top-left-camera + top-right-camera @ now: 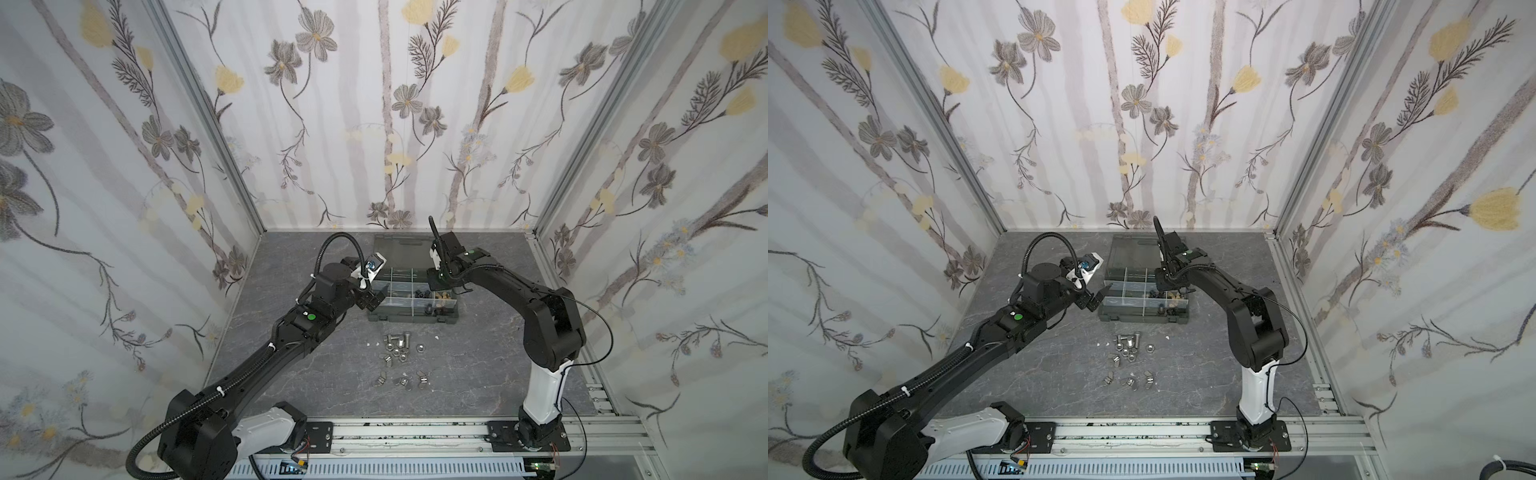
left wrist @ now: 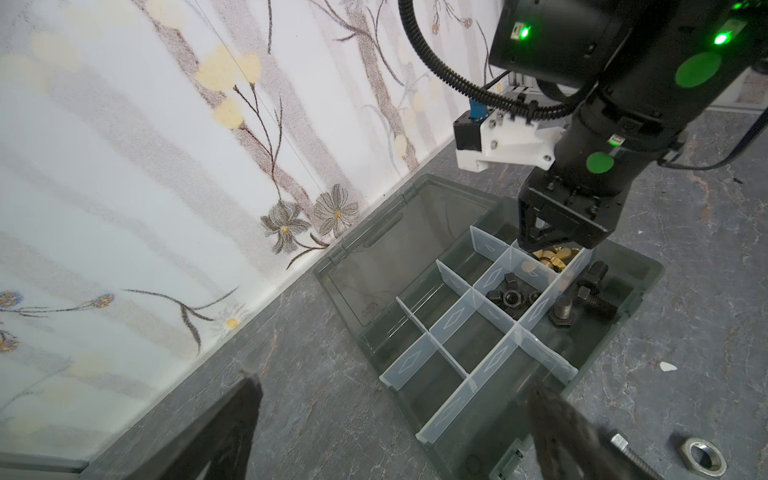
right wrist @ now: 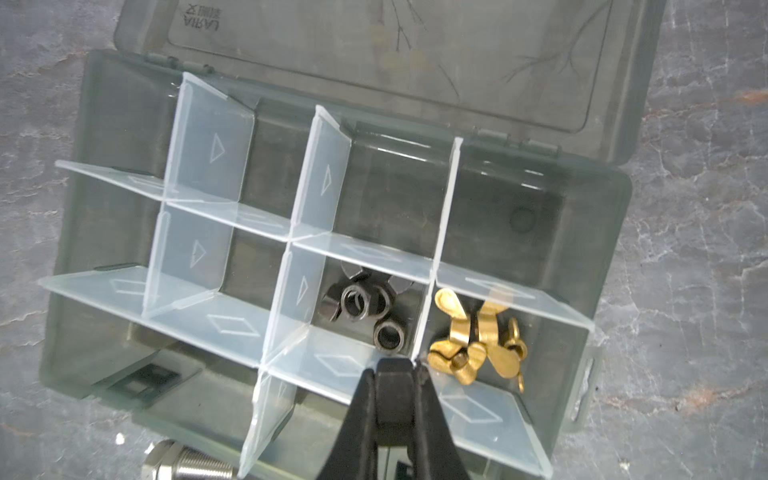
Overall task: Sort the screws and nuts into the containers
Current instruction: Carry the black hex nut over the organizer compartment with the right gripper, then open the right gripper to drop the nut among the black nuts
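Black nut (image 3: 395,388) pinched by right pincer (image 3: 395,368), left pincer (image 1: 372,301) spread, lid lettering (image 3: 203,16) unclear.

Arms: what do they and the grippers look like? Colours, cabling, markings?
Left arm and right arm: black, white link near each base, black corrugated conduit, round green stickers. Left gripper and right gripper: black, white camera brackets.

smoky plastic case (image 3: 70,208), frosted dividers (image 3: 208,153); shiny brass wing nuts (image 3: 469,332); matt black nuts (image 3: 361,303); marbled matt tabletop (image 3: 685,291)
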`<action>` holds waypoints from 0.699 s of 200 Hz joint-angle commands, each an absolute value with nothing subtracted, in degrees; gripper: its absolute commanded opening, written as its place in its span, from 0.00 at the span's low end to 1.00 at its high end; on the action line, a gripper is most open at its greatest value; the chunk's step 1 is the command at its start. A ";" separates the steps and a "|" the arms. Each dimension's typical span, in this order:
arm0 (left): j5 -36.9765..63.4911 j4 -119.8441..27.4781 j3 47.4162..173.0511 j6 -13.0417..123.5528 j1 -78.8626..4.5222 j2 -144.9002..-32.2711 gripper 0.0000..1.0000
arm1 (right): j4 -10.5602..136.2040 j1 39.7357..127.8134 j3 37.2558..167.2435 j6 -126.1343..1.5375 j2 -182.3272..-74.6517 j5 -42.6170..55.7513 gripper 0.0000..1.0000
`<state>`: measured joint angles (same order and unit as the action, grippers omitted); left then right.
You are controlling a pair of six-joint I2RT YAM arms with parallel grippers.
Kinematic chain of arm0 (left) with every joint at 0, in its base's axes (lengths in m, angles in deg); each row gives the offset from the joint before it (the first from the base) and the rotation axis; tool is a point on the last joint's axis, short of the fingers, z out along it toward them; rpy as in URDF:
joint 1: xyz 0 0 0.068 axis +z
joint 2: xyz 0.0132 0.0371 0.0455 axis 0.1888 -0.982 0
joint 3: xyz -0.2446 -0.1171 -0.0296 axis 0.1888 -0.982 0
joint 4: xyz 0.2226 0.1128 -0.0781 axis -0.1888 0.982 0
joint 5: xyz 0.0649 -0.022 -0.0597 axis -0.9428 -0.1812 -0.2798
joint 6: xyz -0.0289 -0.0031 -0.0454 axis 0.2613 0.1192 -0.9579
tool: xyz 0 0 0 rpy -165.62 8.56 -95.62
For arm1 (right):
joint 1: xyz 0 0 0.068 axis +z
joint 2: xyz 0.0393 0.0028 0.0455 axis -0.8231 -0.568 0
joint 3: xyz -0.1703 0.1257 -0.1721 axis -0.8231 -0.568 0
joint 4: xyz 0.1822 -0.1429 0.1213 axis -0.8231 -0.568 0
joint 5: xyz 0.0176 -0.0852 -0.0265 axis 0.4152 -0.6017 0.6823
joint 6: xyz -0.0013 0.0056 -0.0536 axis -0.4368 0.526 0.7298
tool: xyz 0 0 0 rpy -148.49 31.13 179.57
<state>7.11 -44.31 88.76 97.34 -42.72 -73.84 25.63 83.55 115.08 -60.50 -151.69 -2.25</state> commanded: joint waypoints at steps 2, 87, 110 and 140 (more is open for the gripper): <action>7.28 -45.48 89.59 97.43 -42.66 -74.55 1.00 | 28.07 83.57 116.68 -56.32 -153.92 -3.89 0.08; 7.98 -45.63 89.12 96.45 -42.69 -75.11 1.00 | 27.96 84.77 117.67 -54.36 -158.34 -1.44 0.12; 7.98 -45.92 88.85 96.38 -42.69 -74.69 1.00 | 27.92 85.10 118.14 -54.52 -158.92 -1.29 0.15; 7.01 -45.40 89.11 98.08 -42.65 -74.38 1.00 | 28.27 85.59 118.25 -54.89 -159.25 -0.98 0.18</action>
